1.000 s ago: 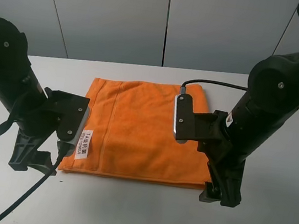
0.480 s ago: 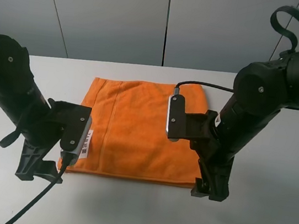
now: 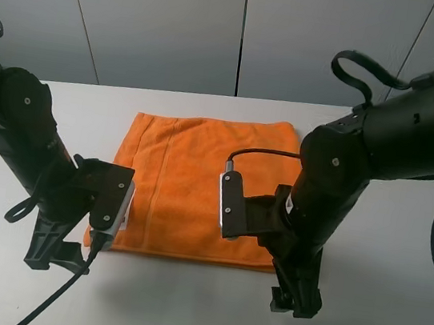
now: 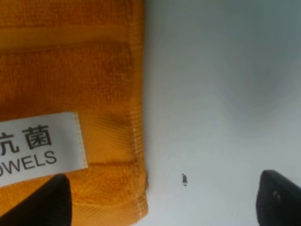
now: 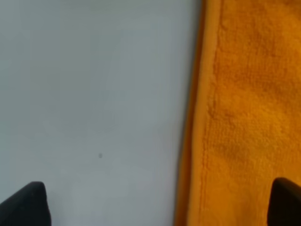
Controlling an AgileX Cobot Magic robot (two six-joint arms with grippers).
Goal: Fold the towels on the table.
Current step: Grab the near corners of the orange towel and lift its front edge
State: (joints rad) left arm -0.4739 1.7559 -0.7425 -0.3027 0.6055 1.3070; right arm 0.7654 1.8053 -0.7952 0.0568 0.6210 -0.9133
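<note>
The orange towel [image 3: 186,178] lies flat and spread on the white table [image 3: 180,307]. My left gripper [image 3: 55,251] is low at the towel's near left corner. In the left wrist view the towel's hemmed corner [image 4: 70,84] with its white label [image 4: 40,148] sits by one fingertip, and the gripper [image 4: 160,202] is open astride the towel's edge. My right gripper [image 3: 294,301] is low at the near right corner. In the right wrist view the towel's edge [image 5: 244,113] runs between the wide-apart fingertips of the open gripper [image 5: 157,205]. Neither holds anything.
Grey wall panels [image 3: 244,29] stand behind the table's far edge. Black cables [image 3: 48,300] trail from both wrist cameras. Bare tabletop [image 5: 94,94] lies beside the towel on both sides and in front.
Both arms have moved down toward the table. The right arm has shifted left to the towel's near right corner. The towel has not moved.
</note>
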